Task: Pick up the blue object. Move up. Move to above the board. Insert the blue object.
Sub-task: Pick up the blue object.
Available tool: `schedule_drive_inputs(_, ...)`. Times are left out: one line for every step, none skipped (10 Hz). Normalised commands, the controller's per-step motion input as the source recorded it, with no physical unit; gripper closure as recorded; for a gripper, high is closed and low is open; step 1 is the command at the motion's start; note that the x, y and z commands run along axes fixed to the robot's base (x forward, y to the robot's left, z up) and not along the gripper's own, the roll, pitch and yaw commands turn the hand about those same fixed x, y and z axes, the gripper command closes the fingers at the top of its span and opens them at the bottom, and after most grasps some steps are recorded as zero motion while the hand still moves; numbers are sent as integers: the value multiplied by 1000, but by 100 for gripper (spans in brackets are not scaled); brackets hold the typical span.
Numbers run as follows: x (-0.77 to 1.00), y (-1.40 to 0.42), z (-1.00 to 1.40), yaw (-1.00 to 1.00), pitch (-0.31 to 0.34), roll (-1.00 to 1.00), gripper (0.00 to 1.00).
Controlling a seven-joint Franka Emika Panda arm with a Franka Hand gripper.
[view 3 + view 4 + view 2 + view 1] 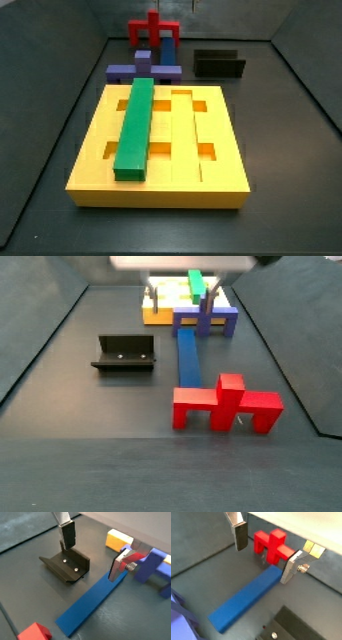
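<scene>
Hovering with its fingers spread and empty, the gripper (pixel 92 553) stands high over the middle of the blue object (pixel 93 605), which lies flat on the floor, its long axis running away beneath and beyond the fingers, so the jaws look set to close across its narrow width.

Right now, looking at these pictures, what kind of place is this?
Probably a robot test bench, possibly simulated. A dark walled floor holds toy-like blocks: a yellow grooved board, a blue object lying flat, a red piece. The gripper hangs open high over the blue object's middle.
</scene>
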Motion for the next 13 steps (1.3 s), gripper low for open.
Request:
schedule_drive_inputs(0, -223, -1000, -60, -46, 114, 0)
schedule_drive_inputs(-100, -206, -1000, -126, -93, 79, 0)
schedule_drive_inputs(-217, -111, -1000, -83, -130, 60, 0)
schedule_drive_inputs(-183, -66, -969, -83, -139, 46, 0)
schedule_drive_inputs(-123, 0, -851, -160, -76, 20, 0)
schedule_drive_inputs(-251, 60, -614, -297, 0, 27, 0)
schedule_drive_inputs(-180, 143, -489, -260, 71, 56, 0)
schedule_drive_inputs(-169, 229, -506, -263, 90, 56, 0)
schedule_drive_inputs(-277, 203, -406, -237, 120, 67, 0)
schedule_drive_inputs(-97, 106, -309, -77, 56, 33, 0)
schedule_drive_inputs(109, 0, -166, 54, 0, 7, 0)
schedule_drive_inputs(171, -49, -63, 311, 13, 54, 0)
schedule_drive_inputs(120, -69, -29, 417, 16, 89, 0)
